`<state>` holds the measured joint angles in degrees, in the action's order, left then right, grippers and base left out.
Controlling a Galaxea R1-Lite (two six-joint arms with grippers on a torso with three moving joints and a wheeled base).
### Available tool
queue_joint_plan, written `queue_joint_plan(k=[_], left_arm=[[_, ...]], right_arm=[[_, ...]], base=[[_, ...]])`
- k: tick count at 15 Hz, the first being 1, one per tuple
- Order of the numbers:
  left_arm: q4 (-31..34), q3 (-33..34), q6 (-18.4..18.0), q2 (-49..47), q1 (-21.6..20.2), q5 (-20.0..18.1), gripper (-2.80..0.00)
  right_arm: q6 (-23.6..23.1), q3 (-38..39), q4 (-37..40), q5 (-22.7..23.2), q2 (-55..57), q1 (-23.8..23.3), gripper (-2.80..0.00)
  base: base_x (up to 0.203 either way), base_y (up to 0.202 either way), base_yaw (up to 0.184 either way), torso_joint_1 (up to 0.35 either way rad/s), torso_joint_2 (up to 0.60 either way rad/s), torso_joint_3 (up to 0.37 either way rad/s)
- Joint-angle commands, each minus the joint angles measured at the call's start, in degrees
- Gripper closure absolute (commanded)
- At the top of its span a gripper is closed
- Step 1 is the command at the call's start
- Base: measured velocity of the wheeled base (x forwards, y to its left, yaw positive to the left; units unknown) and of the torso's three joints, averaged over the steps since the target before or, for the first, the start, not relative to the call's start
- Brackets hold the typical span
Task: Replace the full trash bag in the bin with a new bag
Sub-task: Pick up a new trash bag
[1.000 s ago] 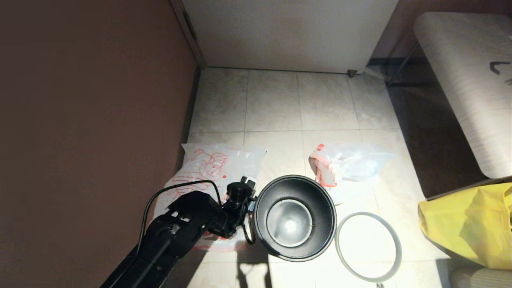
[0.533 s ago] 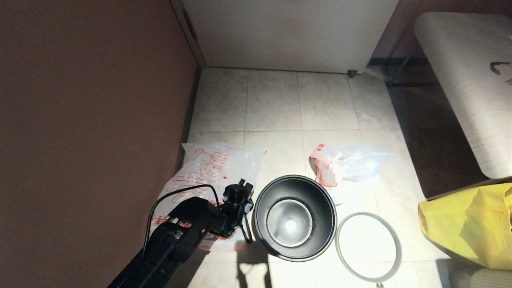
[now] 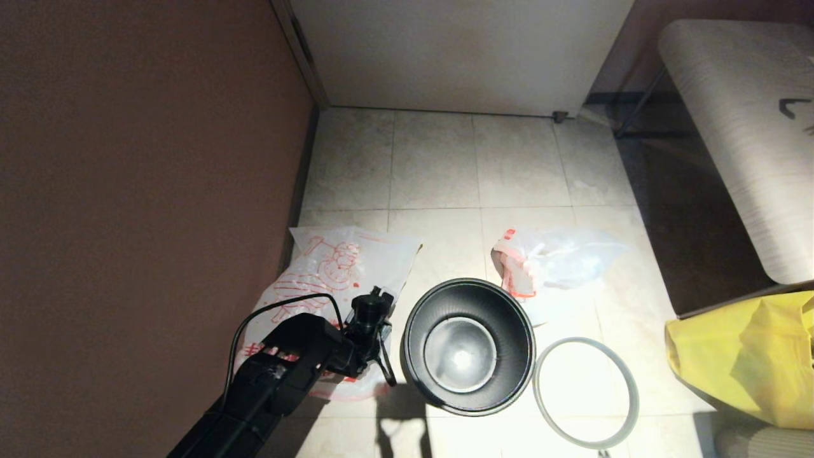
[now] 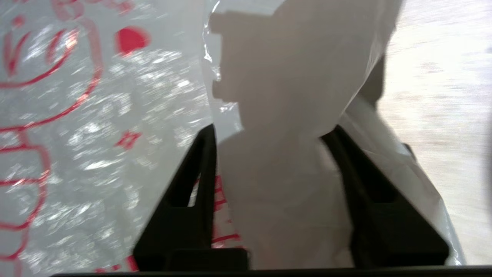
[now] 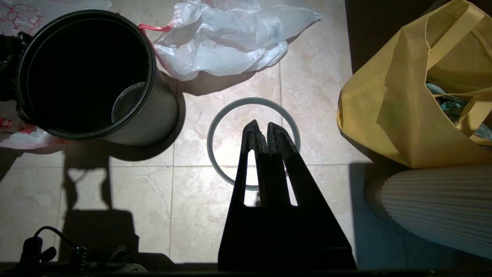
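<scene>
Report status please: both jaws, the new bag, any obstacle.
Left gripper down on the new bag, jaws astride a raised fold. Right gripper shut, parked above the grey hoop. Bin empty, nothing in the way.

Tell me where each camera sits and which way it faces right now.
Head: high up, looking down at the floor; bin, hoop, left arm.
Left wrist: behind the left gripper, close over the new bag, plastic between its fingers.
Right wrist: behind the shut right gripper, above the hoop.
Shared: bin, full trash bag.
</scene>
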<state>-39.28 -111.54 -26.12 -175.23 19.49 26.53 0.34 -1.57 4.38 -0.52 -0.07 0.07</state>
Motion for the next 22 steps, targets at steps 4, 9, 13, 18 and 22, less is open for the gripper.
queue_joint_plan(k=[4, 9, 13, 18, 22], left_arm=[[-2.33, 0.72, 0.59, 2.58, -0.53, 7.76, 0.0], [-3.57, 29.5, 9.62, 23.28, 2.19, 9.04, 0.0], [-3.56, 59.62, 16.58, 43.45, 7.42, 8.78, 0.0], [-3.56, 77.88, 19.32, 63.42, 12.39, 14.22, 0.0], [-2.5, 84.16, 19.58, 77.18, 16.43, 14.06, 0.0]], right_arm=[[0.01, -0.01, 0.02, 0.0, 0.07, 0.01, 0.0], [0.01, -0.01, 0.02, 0.0, 0.07, 0.01, 0.0], [0.01, -0.01, 0.02, 0.0, 0.07, 0.01, 0.0], [0.01, -0.01, 0.02, 0.0, 0.07, 0.01, 0.0], [0.01, -0.01, 0.02, 0.0, 0.07, 0.01, 0.0]], base=[[0.0, 0.0, 0.0, 0.0, 0.0, 0.0], [0.0, 0.0, 0.0, 0.0, 0.0, 0.0], [0.0, 0.0, 0.0, 0.0, 0.0, 0.0], [0.0, 0.0, 0.0, 0.0, 0.0, 0.0], [0.0, 0.0, 0.0, 0.0, 0.0, 0.0]])
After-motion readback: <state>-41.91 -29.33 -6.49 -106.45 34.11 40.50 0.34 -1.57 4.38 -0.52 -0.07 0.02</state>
